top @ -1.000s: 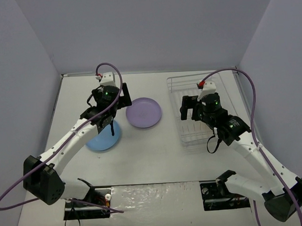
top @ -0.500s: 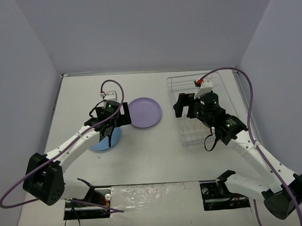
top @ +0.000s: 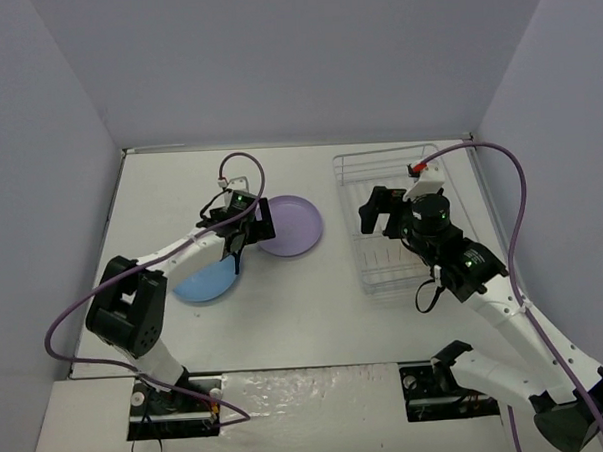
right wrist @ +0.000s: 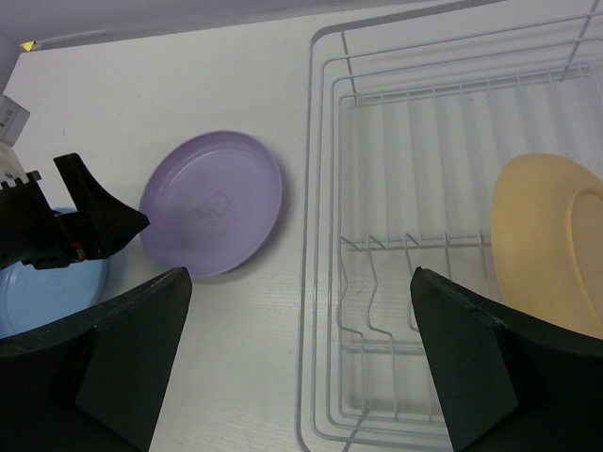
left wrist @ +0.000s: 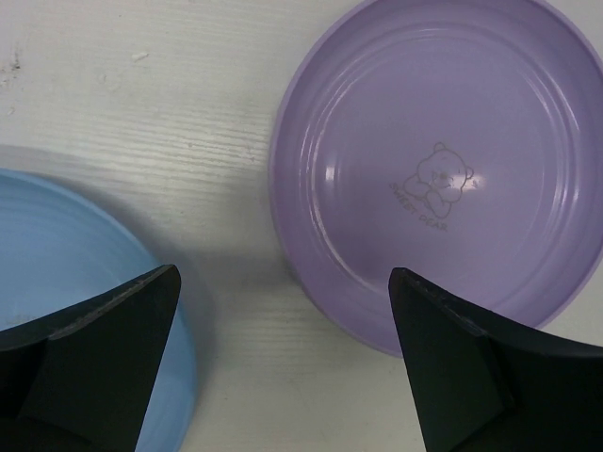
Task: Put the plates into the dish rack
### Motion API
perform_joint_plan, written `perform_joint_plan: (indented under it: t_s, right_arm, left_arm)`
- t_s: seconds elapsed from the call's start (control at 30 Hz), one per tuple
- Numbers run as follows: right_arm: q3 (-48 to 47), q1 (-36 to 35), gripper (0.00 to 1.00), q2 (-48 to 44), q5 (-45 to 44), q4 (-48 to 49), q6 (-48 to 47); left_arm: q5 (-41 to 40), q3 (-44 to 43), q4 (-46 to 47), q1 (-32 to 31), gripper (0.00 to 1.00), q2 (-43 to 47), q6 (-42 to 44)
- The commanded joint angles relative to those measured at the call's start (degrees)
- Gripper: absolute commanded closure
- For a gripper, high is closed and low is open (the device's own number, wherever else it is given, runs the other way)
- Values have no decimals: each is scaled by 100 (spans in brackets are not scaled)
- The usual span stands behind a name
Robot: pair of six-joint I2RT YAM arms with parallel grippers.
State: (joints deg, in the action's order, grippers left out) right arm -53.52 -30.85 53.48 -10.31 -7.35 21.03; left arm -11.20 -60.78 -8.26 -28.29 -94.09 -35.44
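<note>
White table (top: 315, 315) with pale grey walls (top: 294, 56) on three sides is where we work. Purple cables (top: 515, 192) loop off both arms. From above, our left arm lies across the blue plate (left wrist: 66, 254) and covers part of it, and our right arm covers much of the rack (right wrist: 325, 188), so the wrist views tell us more. Our left gripper (left wrist: 283, 292) hangs with its jaws spread wide and nothing between them, over the bare strip of table that separates the blue plate from the lavender plate (left wrist: 443, 169). Those two plates lie flat, close together but not touching. We see a small bear (left wrist: 435, 184) printed in the middle of the lavender plate, with a line of lettering under it too small for us to read. Our right gripper (right wrist: 301, 282) is likewise released and empty, hovering over the rack's left rim. Inside the rack, toward its right side in the right wrist view, sits the yellow plate (right wrist: 542, 245). It is tilted, with its lower edge hidden behind our finger, and we cannot tell which slot it is in.
</note>
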Motion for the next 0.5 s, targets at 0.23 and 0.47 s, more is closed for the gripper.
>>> perform_joint_plan:
  t_s: [0.23, 0.47]
  right_arm:
    - [8, -35, 0, -98, -606, 86, 114]
    - [-10, -41, 0, -166, -822, -77, 132]
  left_arm:
    - [394, -764, 706, 78, 20, -833, -179]
    - [341, -847, 527, 128, 34, -1161, -265]
